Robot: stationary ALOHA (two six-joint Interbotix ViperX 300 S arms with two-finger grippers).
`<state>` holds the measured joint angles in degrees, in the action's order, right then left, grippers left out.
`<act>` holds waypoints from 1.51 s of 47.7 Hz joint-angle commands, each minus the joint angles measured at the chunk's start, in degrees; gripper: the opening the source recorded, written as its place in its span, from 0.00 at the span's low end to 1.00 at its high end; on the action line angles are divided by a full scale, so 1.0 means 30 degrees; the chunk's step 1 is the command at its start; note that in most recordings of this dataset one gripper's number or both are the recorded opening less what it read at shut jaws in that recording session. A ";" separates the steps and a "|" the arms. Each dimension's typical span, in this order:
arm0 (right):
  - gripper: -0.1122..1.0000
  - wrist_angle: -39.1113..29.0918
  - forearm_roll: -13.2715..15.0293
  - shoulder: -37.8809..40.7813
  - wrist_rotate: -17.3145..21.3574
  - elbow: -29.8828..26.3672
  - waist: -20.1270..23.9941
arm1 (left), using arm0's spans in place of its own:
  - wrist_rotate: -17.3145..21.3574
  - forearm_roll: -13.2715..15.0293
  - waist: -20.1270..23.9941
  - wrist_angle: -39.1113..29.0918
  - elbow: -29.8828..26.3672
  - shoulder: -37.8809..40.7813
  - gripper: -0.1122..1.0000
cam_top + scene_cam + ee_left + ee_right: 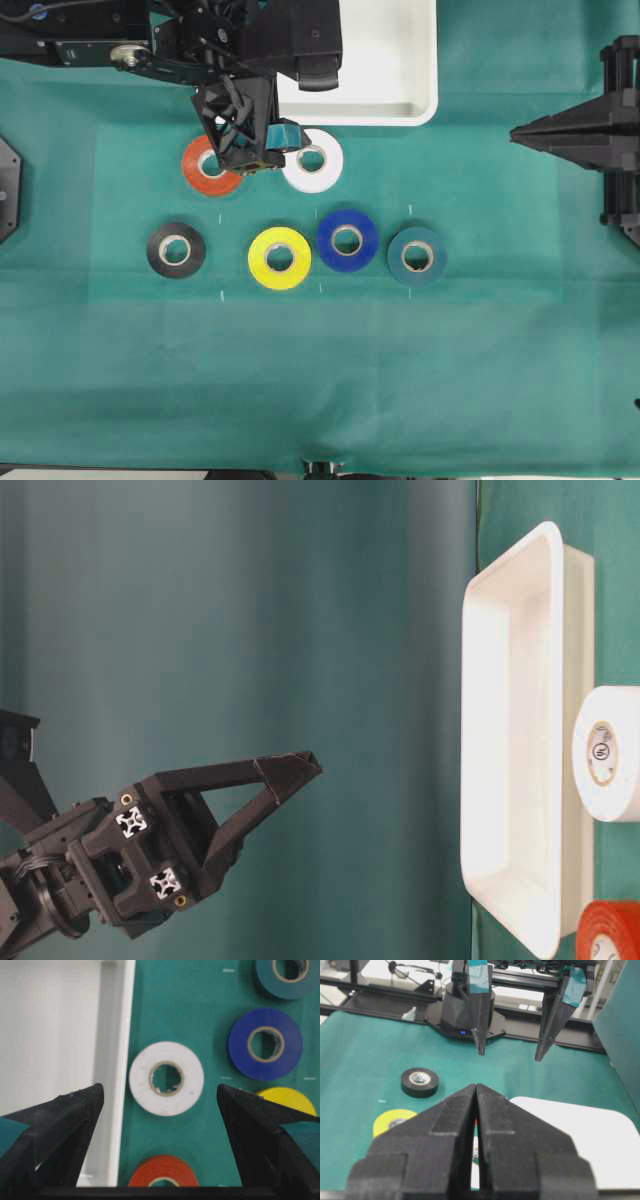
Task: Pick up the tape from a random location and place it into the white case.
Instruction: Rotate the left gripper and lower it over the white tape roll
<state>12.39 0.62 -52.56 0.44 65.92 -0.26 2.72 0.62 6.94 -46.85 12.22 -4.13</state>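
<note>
While white tape (166,1078) lies flat on the desk, just right of the white case (116,1060) | left hand (160,1097) wide open, empty, straddling it from above | right hand (476,1110) closed, empty, well apart.

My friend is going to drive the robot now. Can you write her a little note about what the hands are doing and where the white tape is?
Left end effector: open, empty, poised over the tape.
Right end effector: shut, empty, parked at the right side.
The tape lies flat on the green cloth, just outside the white case, between the orange roll and the blue roll.
Done: the approach only.
Left: lower, grip the tape, lift it and set it in the white case.
</note>
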 commanded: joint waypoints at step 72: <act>0.10 0.0029 0.0000 0.0527 -0.0059 -0.0527 -0.0029 | 0.8730 -0.0205 -0.0879 -0.0762 -0.0410 -0.0234 1.00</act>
<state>12.39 0.62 -51.15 0.26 65.92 -0.26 28.83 0.18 4.48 -49.57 12.22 -4.13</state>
